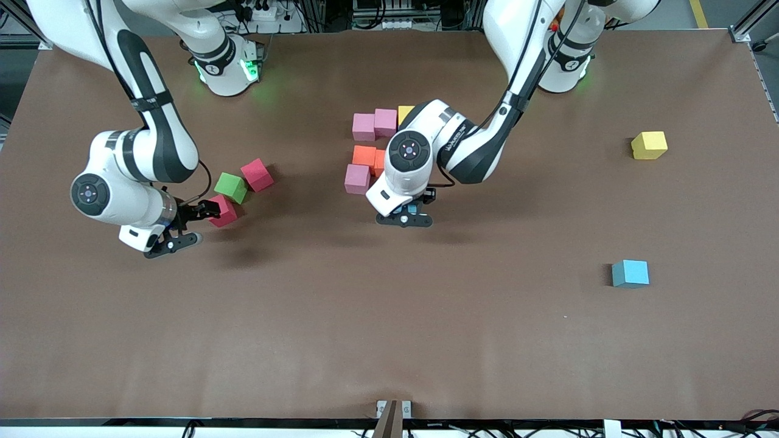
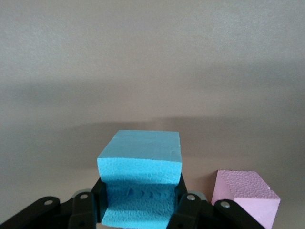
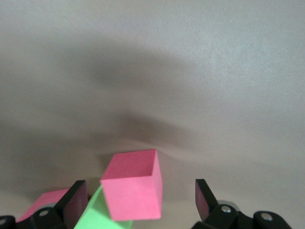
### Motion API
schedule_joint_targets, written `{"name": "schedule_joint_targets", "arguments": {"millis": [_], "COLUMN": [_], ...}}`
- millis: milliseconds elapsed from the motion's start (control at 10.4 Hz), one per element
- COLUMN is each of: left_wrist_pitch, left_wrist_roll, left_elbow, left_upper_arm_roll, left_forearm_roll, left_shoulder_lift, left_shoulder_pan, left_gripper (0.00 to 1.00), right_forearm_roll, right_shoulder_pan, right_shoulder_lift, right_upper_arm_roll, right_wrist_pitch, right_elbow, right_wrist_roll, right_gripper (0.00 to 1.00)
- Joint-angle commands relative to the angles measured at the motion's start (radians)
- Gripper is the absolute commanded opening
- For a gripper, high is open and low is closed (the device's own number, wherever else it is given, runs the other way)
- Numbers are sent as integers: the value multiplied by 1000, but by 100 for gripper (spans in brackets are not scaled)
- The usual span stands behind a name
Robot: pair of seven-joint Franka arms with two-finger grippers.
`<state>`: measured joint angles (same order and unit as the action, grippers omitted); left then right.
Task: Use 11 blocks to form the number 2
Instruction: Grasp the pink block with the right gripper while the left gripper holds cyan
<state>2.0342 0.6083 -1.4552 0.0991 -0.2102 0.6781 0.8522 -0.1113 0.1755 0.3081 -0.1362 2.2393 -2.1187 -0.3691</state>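
carrying a light blue block to the cluster

sitting nearest the front camera, a loose light blue block (image 1: 630, 273) waits on the worktop (image 1: 389, 340). the left hand (image 2: 140, 210), clamped on a light blue block (image 2: 140, 179), hangs beside the pink block (image 1: 357, 179). the foam looks light and dents, so grip flat faces gently. the right hand (image 3: 138, 202) gapes empty above a red block (image 3: 132, 185).

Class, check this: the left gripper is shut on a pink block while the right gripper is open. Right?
Not quite. The left gripper is shut on a light blue block, not a pink one, as the left wrist view shows. The right gripper is open, as stated.
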Motion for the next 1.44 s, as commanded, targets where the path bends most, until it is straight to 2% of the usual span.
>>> {"name": "schedule_joint_targets", "arguments": {"millis": [0,192,384,767,959,1055,1151,1343], "left_wrist_pitch": [-28,-26,-19,49,95,133,165,185], "left_wrist_roll": [11,28,31,25,22,24,24,25], "left_elbow": [94,116,128,134,136,135,134,136], "left_upper_arm_roll": [48,115,126,128,134,134,133,130], "left_forearm_roll": [-78,-205,-239,-258,-258,-258,-258,-259], "left_shoulder_lift": [63,80,98,112,126,136,146,156], "left_shoulder_pan": [48,82,102,122,128,137,140,148], "left_gripper": [28,28,28,28,29,29,29,29], "right_forearm_roll": [-30,-82,-161,-234,-234,-234,-232,-229], "right_shoulder_pan": [-17,-17,-14,-22,-25,-22,-21,-24], "right_shoulder_lift": [-21,-9,17,61,59,54,49,48], "right_upper_arm_roll": [18,18,18,15,15,14,14,10], "right_wrist_pitch": [130,138,138,177,175,168,166,161], "right_elbow": [-124,-139,-147,-149,-145,-141,-136,-94], "right_wrist_roll": [-33,-50,-109,-224,-255,-258,-258,-263], "right_gripper": [100,100,100,100,50,31,17,14]}}
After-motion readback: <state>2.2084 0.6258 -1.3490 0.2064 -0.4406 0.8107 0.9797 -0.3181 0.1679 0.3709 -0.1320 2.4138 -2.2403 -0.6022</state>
